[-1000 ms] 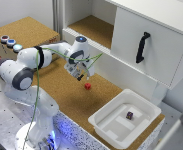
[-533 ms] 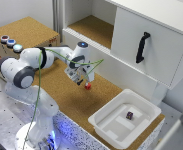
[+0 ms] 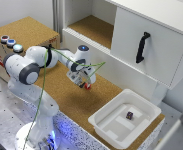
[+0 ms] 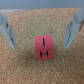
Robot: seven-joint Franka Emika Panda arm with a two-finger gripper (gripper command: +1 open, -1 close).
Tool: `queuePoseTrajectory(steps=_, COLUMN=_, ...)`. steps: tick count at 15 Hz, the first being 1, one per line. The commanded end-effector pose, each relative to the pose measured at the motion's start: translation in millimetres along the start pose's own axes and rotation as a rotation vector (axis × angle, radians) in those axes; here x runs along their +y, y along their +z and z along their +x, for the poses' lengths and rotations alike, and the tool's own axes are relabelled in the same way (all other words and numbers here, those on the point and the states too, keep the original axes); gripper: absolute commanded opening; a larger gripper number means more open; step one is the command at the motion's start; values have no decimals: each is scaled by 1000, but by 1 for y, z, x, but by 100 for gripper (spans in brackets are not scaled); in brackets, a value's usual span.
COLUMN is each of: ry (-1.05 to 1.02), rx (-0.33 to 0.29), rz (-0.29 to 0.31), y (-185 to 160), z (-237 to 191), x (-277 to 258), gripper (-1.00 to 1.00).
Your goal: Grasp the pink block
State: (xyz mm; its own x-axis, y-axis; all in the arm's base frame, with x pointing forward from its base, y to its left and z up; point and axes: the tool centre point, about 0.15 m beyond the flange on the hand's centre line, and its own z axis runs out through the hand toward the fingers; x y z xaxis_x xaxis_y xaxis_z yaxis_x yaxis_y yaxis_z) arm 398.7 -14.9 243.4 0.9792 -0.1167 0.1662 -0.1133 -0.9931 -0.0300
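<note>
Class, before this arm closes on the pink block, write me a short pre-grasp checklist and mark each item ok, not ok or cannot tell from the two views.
1. Target identity: the pink block sits under the gripper, not the dark cube in the white tray. Ok.
2. Jaws open wide enough: both fingers stand well apart from the block's sides. Ok.
3. Block centred between the fingers: roughly midway in the wrist view. Ok.
4. Fingers low enough to span the block: depth is not readable from either view. Cannot tell.
5. Nothing else between the fingers: only cork surface shows around the block. Ok.
</note>
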Motion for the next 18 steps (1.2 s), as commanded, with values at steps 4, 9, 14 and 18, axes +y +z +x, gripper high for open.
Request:
queuePoseTrajectory(steps=4, ry=-27, rx=4, rz=-36, y=43, z=14, x=4, gripper=100)
queuePoseTrajectory(steps=9, ry=-31, rx=8, rz=-44, y=48, z=13, x=2, gripper=-100)
queuePoseTrajectory(steps=14, ry=-35, rx=18, rz=-46, y=41, z=12, x=-2, gripper=-100)
queuePoseTrajectory(steps=18, ry=-55, rx=42, rz=-51, y=13, z=12, x=-6, gripper=-100)
